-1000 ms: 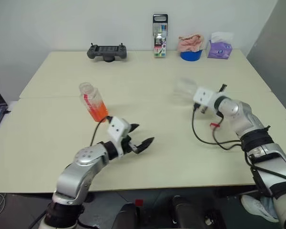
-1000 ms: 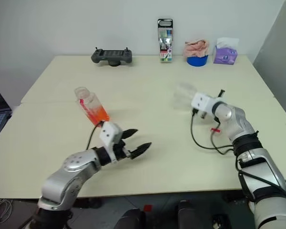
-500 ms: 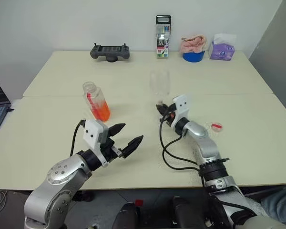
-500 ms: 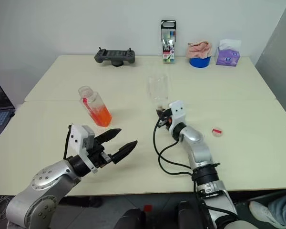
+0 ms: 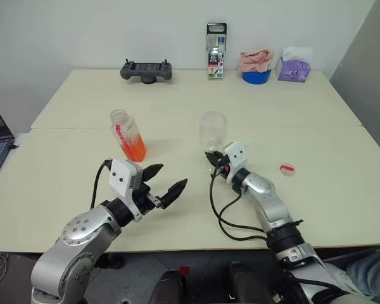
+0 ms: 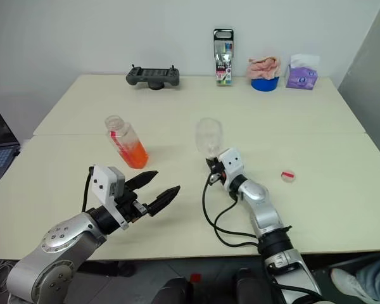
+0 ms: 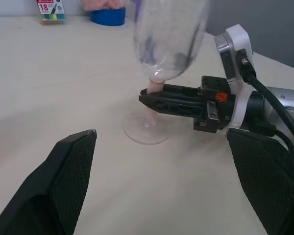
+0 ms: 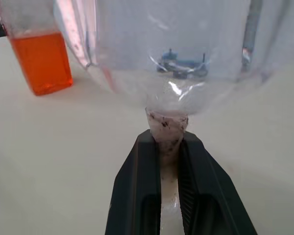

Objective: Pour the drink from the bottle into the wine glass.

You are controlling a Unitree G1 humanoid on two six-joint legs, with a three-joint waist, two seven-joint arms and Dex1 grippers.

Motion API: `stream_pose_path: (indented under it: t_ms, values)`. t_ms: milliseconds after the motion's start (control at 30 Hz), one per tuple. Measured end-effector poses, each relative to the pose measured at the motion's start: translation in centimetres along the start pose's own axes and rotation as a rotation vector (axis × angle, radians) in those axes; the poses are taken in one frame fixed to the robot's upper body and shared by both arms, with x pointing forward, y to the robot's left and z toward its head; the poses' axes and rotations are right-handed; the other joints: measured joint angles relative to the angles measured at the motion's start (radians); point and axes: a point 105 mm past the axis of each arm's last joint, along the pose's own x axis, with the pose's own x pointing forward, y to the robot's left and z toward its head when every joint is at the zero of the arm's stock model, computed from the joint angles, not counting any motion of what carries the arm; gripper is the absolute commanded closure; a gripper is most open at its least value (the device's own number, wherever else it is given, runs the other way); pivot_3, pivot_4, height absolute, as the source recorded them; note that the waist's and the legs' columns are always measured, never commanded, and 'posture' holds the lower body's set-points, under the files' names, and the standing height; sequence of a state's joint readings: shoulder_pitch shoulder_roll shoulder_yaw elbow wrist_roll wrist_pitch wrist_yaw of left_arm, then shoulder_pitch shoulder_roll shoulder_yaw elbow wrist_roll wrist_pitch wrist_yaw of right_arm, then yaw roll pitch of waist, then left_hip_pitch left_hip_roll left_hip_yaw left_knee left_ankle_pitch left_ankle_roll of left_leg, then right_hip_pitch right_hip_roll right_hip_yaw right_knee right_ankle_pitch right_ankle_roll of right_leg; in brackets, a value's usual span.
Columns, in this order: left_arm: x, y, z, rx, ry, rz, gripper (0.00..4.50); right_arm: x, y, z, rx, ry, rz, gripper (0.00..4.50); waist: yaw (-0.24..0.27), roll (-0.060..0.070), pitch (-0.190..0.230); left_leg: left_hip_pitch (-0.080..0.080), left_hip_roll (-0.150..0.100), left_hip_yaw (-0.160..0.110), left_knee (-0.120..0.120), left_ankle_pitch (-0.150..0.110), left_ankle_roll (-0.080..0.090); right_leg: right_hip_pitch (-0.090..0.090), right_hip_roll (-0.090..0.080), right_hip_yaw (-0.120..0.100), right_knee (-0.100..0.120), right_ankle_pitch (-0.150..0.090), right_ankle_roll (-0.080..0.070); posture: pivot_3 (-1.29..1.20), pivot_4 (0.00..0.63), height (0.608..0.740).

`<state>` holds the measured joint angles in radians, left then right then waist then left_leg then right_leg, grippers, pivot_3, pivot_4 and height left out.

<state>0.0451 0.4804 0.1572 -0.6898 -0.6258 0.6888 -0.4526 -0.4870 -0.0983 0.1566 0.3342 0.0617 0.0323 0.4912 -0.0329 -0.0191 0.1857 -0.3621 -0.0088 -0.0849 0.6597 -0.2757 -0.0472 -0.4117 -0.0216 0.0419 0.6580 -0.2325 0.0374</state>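
The wine glass [image 5: 213,130] stands mid-counter [image 5: 316,114], its stem clamped in the right gripper [image 5: 210,158]. The left gripper [image 5: 166,180] hangs spread apart near the front edge. The uncapped bottle [image 5: 128,135] stands toward the left edge.

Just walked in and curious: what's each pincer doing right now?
Left pincer: open, holding nothing.
Right pincer: closed on the stem of the wine glass.

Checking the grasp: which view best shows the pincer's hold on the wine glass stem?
Right wrist view: right pincer shut on the wine glass stem. Left wrist view shows it from the side; head views show it small.
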Motion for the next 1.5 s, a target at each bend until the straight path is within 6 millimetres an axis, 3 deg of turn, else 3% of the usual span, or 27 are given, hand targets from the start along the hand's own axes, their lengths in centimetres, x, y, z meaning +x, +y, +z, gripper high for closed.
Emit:
stream_pose_path:
  t_ms: [133, 233, 300, 567, 767, 933, 1167, 1267, 1400, 1500]
  values:
    - [0.1, 0.7, -0.6, -0.016, 0.019, 0.019, 0.0, 0.1, 0.1, -0.1, 0.006, 0.019, 0.014, 4.32, 0.0, 0.0, 0.0, 0.0, 0.0, 0.0, 0.0, 0.0, 0.0, 0.0, 0.0, 0.0, 0.0, 0.0, 0.0, 0.0, 0.15, 0.74]
    - [0.2, 0.9, -0.4, -0.012, 0.013, 0.02, 0.0, 0.3, 0.0, -0.6, 0.017, 0.056, 0.02, 3.36, 0.0, -0.001, -0.002, 0.001, 0.0, 0.0, 0.0, 0.0, 0.0, 0.001, 0.001, 0.0, 0.0, 0.0, 0.0, 0.0, 0.15, 0.74]
    - [0.3, 1.1, -0.5, -0.014, 0.015, 0.025, 0.0, 0.0, 0.3, -2.6, 0.059, 0.123, 0.02, 2.67, 0.0, -0.001, -0.001, 0.0, 0.0, 0.0, 0.0, 0.0, 0.0, -0.001, 0.001, 0.0, 0.0, 0.001, -0.002, 0.0, 0.15, 0.74]
    - [0.3, 1.4, -0.7, -0.019, 0.014, 0.036, 0.0, 0.0, 0.3, -2.7, 0.054, 0.149, 0.039, 0.01, -0.002, -0.001, -0.001, 0.0, 0.0, 0.001, -0.001, -0.001, -0.001, -0.001, 0.003, 0.0, -0.001, 0.0, -0.001, 0.0, 0.15, 0.74]
    - [0.0, 2.8, -1.3, -0.033, -0.013, 0.125, 0.0, -1.6, -0.3, -2.3, 0.013, 0.194, 0.086, 0.01, 0.001, -0.001, -0.001, -0.001, 0.001, 0.0, 0.0, -0.001, -0.001, -0.001, 0.002, 0.0, -0.001, 0.0, -0.001, 0.0, 0.15, 0.74]
    - [-1.4, 5.4, -2.3, 0.079, -0.027, 0.311, 0.0, -4.6, -2.1, 1.0, -0.057, 0.192, 0.173, 0.01, 0.001, 0.0, 0.0, -0.002, 0.001, 0.0, -0.001, -0.001, -0.001, -0.002, 0.002, 0.0, -0.002, 0.0, -0.001, 0.0, 0.15, 0.74]
    - [-3.8, 8.8, -2.5, 0.116, -0.092, 0.567, 0.0, -11.4, -4.9, 6.2, -0.106, 0.303, 0.393, 0.01, 0.004, 0.0, 0.001, -0.003, 0.001, 0.0, 0.0, -0.003, 0.002, 0.001, 0.002, -0.001, -0.011, 0.002, -0.001, 0.0, 0.15, 0.74]
    - [-4.2, 9.7, -2.6, 0.119, -0.09, 0.593, 0.0, -11.5, -6.1, 11.2, -0.08, 0.207, 0.398, 0.01, -0.004, 0.0, 0.002, -0.002, 0.001, 0.004, 0.0, -0.003, 0.002, 0.001, 0.002, 0.0, -0.011, 0.003, -0.001, 0.0, 0.15, 0.74]
    - [-4.0, 10.8, -1.9, 0.147, -0.093, 0.587, 0.0, -11.7, -5.7, 18.9, -0.131, 0.037, 0.472, 0.01, 0.001, -0.001, 0.002, -0.003, 0.002, 0.001, -0.001, -0.004, 0.004, 0.001, 0.005, -0.002, -0.013, 0.003, -0.001, 0.0, 0.15, 0.74]
    - [-3.9, 11.6, -1.2, 0.166, -0.097, 0.586, 0.0, -11.7, -5.0, 20.6, -0.133, -0.005, 0.521, 0.01, 0.004, -0.002, 0.002, -0.004, 0.001, 0.002, -0.002, -0.004, 0.004, 0.001, 0.003, -0.001, -0.014, 0.003, -0.001, 0.0, 0.15, 0.74]
